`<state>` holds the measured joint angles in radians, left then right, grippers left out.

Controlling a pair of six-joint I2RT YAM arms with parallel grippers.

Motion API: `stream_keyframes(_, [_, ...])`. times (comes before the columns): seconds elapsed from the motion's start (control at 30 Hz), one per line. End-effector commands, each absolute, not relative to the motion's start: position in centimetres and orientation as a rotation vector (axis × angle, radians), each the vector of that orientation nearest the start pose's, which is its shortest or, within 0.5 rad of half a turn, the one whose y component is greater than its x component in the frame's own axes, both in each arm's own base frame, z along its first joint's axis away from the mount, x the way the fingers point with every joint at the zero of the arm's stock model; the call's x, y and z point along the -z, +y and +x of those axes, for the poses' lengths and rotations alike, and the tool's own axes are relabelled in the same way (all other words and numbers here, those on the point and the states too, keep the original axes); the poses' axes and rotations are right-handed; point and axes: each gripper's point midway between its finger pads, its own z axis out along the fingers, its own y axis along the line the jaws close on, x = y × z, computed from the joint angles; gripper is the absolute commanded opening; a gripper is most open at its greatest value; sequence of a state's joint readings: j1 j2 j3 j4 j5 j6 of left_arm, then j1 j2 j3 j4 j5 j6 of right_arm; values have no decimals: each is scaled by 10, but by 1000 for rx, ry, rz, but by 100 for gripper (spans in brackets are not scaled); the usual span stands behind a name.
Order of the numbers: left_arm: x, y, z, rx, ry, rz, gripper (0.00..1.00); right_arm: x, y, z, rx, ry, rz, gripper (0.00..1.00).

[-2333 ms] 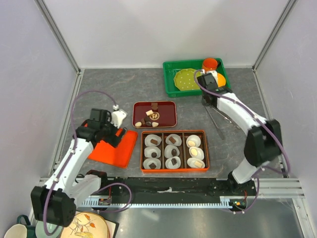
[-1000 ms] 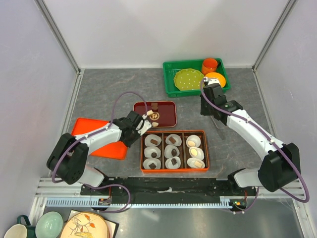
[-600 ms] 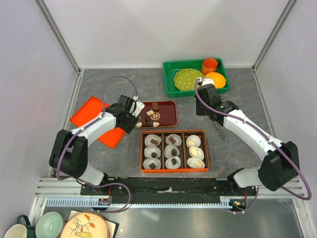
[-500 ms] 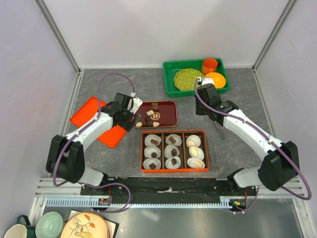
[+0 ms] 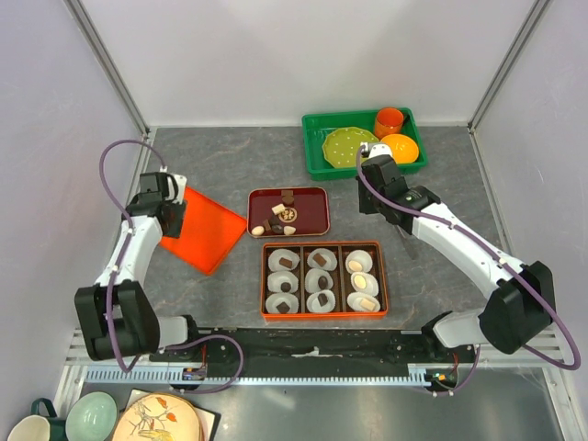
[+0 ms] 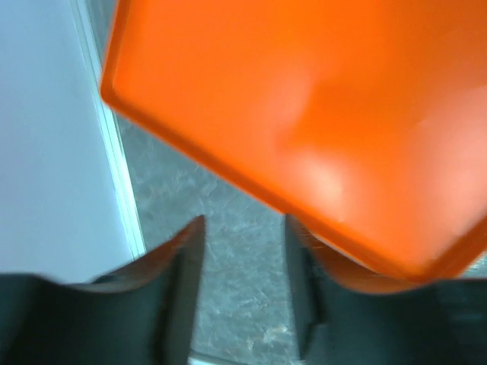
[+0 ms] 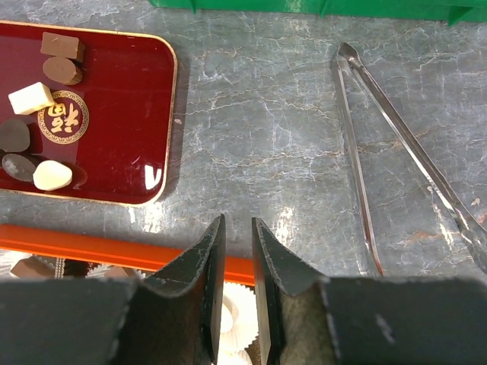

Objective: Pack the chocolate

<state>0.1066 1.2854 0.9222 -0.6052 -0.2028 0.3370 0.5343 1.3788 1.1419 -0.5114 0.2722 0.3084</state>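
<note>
At the desk's (image 5: pixel 230 165) left, the flat orange plastic lid (image 5: pixel 207 234) lies just released; both arms' jaws parted, empty; chocolates (image 5: pixel 276 223) still loose.

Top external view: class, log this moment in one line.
left end effector: open, by orange lid | right end effector: narrow gap, empty | chocolate: some on red tray | tongs: lying free

A green crate (image 5: pixel 317 167) at the far right of the grey table (image 5: pixel 211 165) holds a green plate (image 5: pixel 344 145), an orange cup (image 5: pixel 389 119) and an orange bowl (image 5: pixel 401 147). Metal tongs (image 7: pixel 347 59) lie near it. A dark red tray (image 5: pixel 312 209) sits just behind an orange compartment box (image 5: pixel 322 315) lined with white paper cups (image 5: pixel 273 257). A flat orange lid (image 5: pixel 207 230) lies to the left.
</note>
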Motion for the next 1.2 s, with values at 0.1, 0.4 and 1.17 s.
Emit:
stream_keyframes(0.1, [-75, 106, 283, -455, 2635, 134, 57, -212, 163, 348, -139, 2197, -118, 28])
stream_keyframes(0.4, [-46, 121, 274, -495, 2681, 116, 59, -215, 165, 344, -149, 2197, -132, 28])
stream_keyframes(1.17, [-92, 100, 300, -154, 2623, -87, 54, -214, 191, 337, -171, 2211, -235, 29])
